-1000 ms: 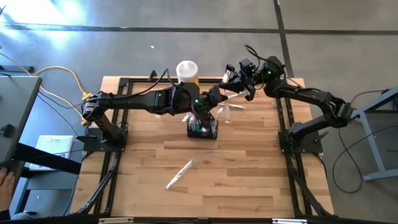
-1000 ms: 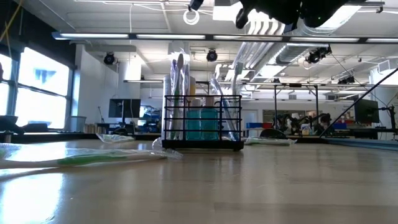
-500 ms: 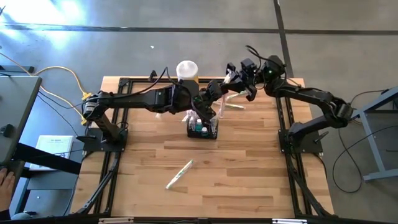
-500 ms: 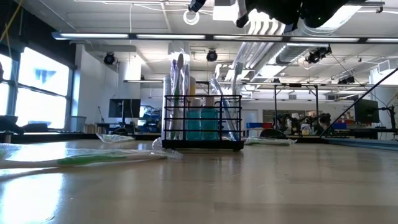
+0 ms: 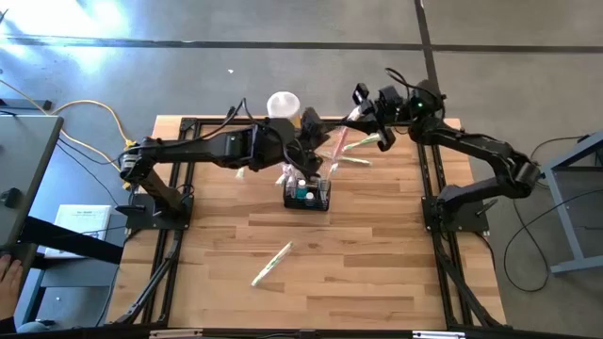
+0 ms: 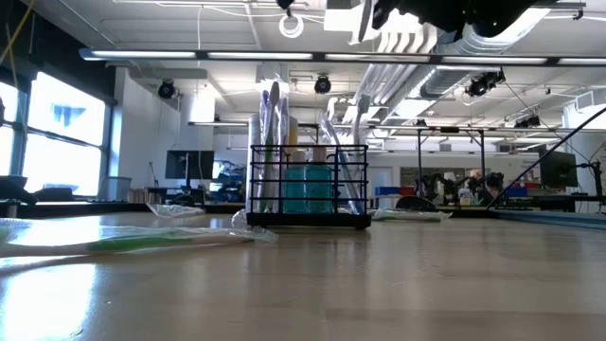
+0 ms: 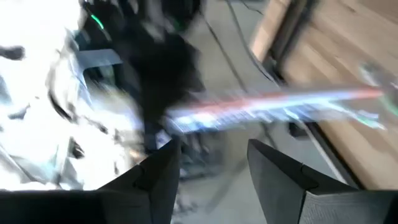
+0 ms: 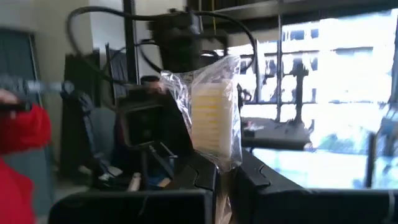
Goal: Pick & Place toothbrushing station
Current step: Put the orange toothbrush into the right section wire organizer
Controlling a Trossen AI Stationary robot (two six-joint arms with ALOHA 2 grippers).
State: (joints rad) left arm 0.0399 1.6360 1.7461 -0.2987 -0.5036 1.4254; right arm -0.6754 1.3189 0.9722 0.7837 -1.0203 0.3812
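Observation:
The toothbrushing station, a small black wire-mesh basket (image 5: 307, 194) (image 6: 308, 185), stands on its base mid-table with upright toothbrushes and a teal bottle inside. My right gripper (image 5: 363, 119) (image 8: 224, 180) is above the far side of the table, shut on a clear-wrapped toothbrush (image 5: 341, 141) (image 8: 212, 109). My left gripper (image 5: 318, 143) (image 7: 211, 168) is open just left of that package, above the basket's far side. The package (image 7: 273, 102) runs across beyond its fingertips. My right gripper pinches one end of the clear wrapper (image 8: 219, 163) between its two fingers. The rest of the package sticks out past the fingertips, lifted clear of the table and reaching toward my left gripper.
A yellow-and-white canister (image 5: 284, 105) stands at the far edge behind the basket. One wrapped toothbrush (image 5: 271, 264) (image 6: 133, 239) lies near the table's near side, another (image 5: 356, 161) right of the basket. Black frame rails run along the table's edges.
My left gripper has drawn back from the package toward the table's left and far edge. My right gripper has shifted a little toward the far right with the wrapped toothbrush still held. The basket has stayed where it was.

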